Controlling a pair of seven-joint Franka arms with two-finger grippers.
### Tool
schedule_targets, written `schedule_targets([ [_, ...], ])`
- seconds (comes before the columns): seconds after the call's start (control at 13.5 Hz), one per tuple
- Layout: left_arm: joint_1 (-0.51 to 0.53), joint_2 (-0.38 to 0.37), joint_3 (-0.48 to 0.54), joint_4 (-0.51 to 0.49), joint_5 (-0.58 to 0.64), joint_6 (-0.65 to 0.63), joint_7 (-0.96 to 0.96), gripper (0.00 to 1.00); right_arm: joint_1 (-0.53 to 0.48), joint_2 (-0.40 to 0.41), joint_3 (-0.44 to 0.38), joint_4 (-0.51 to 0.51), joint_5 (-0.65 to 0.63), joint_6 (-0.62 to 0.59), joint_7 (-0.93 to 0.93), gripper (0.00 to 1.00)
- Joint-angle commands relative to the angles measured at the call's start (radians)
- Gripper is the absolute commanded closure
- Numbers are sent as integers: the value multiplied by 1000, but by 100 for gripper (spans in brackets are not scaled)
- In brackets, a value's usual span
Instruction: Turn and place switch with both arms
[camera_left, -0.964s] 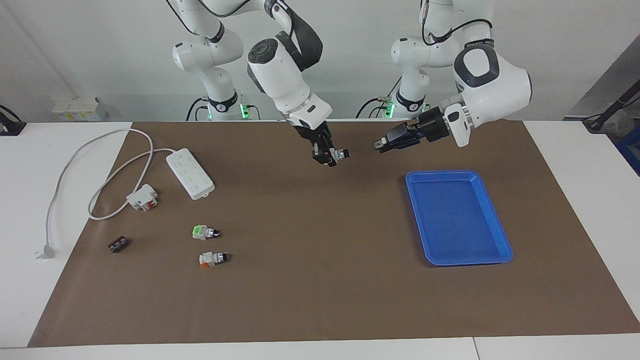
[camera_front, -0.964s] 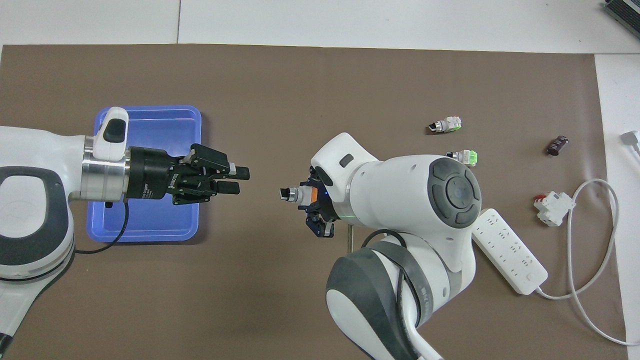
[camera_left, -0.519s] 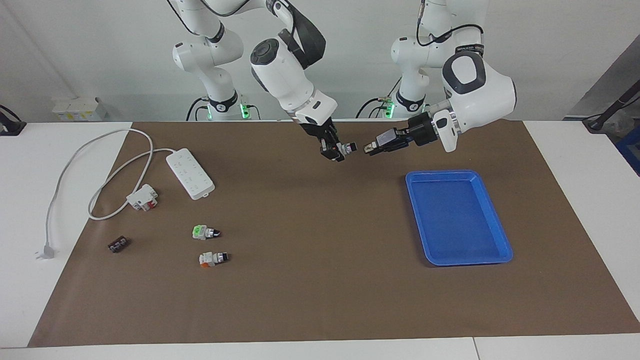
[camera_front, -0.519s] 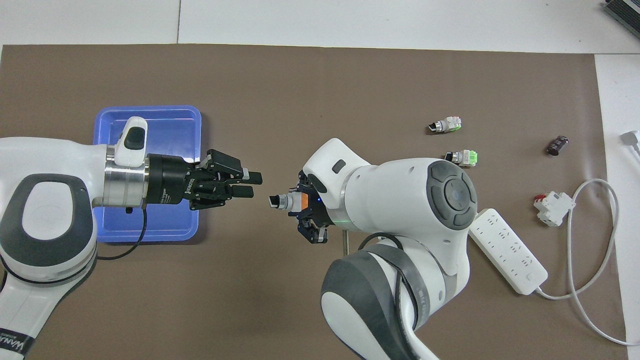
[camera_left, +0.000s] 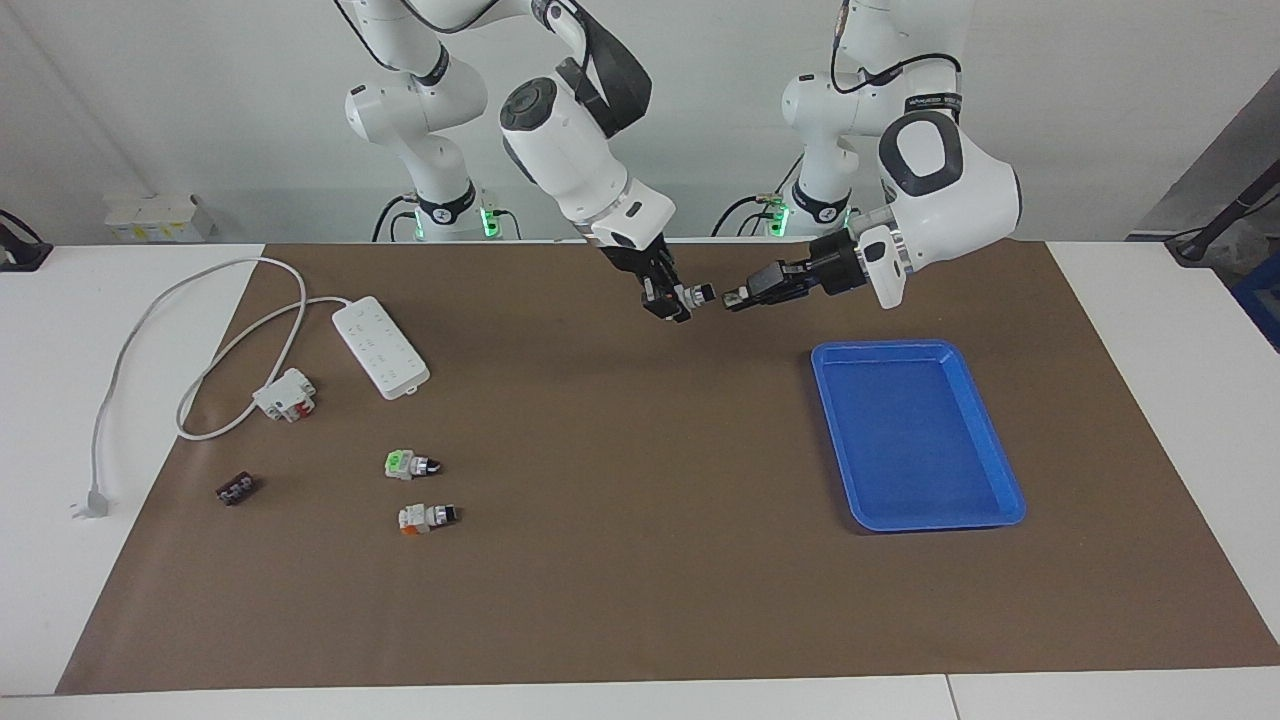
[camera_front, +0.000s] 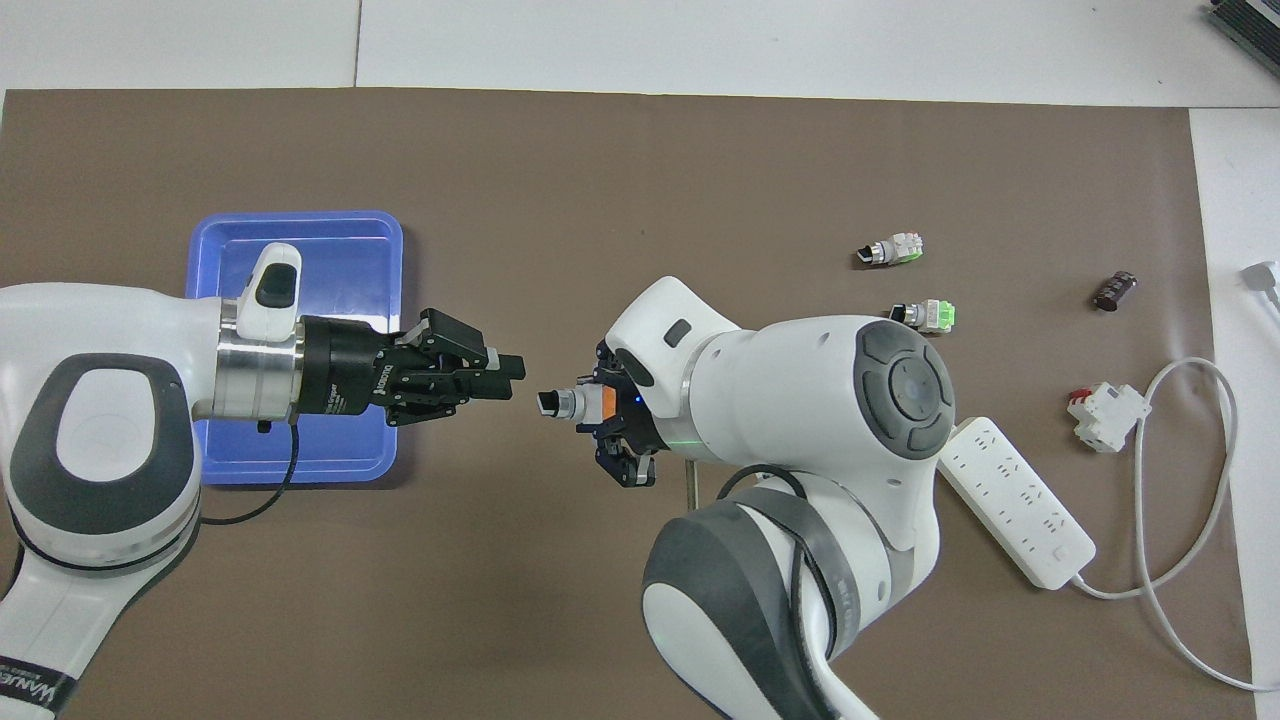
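Desk white, covered by brown mat. Tray solid blue. Arms white with dark grey joints; both grippers black. Switch: black knob, silver collar, orange block. Spare switches: one bright green block, one mostly white with orange corner, both black-knobbed. Power strip and cord white. Breaker white with red. Small part dark brown. Green lights glow at the arm bases.
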Motion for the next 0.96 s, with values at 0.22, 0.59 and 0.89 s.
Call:
schedule_targets([
  [0.22,-40,-31,11,-36,-24,13,20,72,-3,-12,5,-7,35,7,-25,100],
  [0.59,-61,-31,11,-33,-28,16,20,79,-3,-12,5,-10,35,7,-18,100],
  [0.89,-52,-31,13,-33,-44,17,20,87,-5,-14,5,-9,35,2,7,100],
])
